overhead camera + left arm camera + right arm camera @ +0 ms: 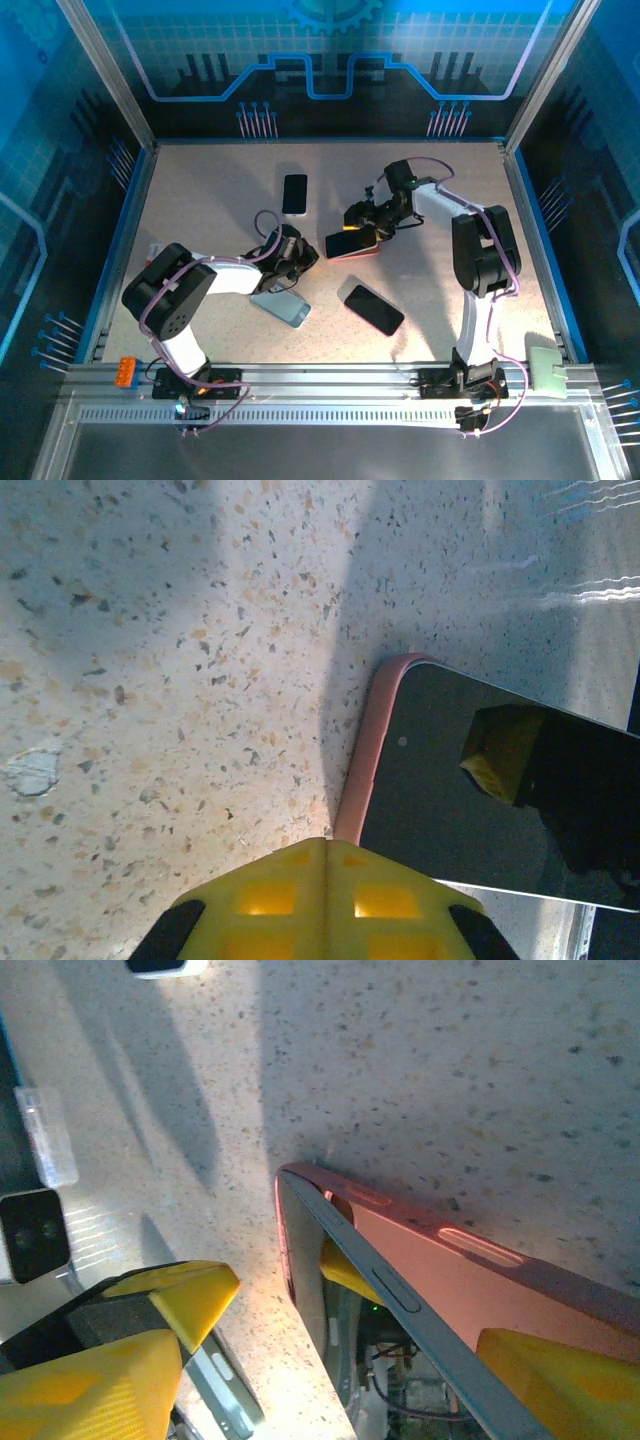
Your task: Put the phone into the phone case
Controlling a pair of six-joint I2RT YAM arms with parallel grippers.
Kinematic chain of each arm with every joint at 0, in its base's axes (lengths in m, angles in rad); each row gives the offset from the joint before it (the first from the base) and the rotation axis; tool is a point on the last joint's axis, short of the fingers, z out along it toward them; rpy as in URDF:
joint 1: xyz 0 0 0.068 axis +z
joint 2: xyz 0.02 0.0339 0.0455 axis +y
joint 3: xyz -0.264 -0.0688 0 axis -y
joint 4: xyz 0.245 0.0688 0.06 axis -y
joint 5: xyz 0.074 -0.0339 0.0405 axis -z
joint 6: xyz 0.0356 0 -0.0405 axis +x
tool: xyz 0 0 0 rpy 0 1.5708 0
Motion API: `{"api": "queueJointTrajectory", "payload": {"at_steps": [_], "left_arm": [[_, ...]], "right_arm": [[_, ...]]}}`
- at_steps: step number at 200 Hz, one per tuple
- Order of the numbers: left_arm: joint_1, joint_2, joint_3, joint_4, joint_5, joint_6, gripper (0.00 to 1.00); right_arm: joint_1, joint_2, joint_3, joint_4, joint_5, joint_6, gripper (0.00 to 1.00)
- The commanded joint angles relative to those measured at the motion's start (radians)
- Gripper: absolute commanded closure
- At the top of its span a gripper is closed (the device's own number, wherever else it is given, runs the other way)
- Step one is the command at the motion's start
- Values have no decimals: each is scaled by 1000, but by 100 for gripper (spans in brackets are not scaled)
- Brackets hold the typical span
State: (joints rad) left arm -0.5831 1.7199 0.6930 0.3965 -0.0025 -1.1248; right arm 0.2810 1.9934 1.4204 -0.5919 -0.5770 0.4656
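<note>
Right wrist: phone point(395, 1290) sat tilted, one edge lifted out of pink case point(470, 1280), mid-desk point(450, 1060). My right fingers point(160, 1300) spread astride, gripping nothing. Left fingers point(290, 895) closed beside case edge. Seating step, I judged; next, press lifted edge flat.

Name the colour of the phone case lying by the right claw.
Salmon pink. The phone case shows best in the right wrist view.

The case point(365, 750) is pink, the table point(150, 680) speckled beige
</note>
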Motion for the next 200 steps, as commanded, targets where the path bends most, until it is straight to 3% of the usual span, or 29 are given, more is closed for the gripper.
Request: {"api": "queueJointTrajectory", "payload": {"at_steps": [1, 82, 200], "left_arm": [[-10, 18, 25, -8, 10, 4, 100], [-29, 19, 50, -28, 7, 18, 100], [-41, 30, 55, -34, 4, 12, 100]], "right_arm": [[9, -80, 1, -67, 87, -41, 22], [85, -64, 40, -131, 251, -118, 24], [199, -11, 118, -266, 592, -163, 25]]}}
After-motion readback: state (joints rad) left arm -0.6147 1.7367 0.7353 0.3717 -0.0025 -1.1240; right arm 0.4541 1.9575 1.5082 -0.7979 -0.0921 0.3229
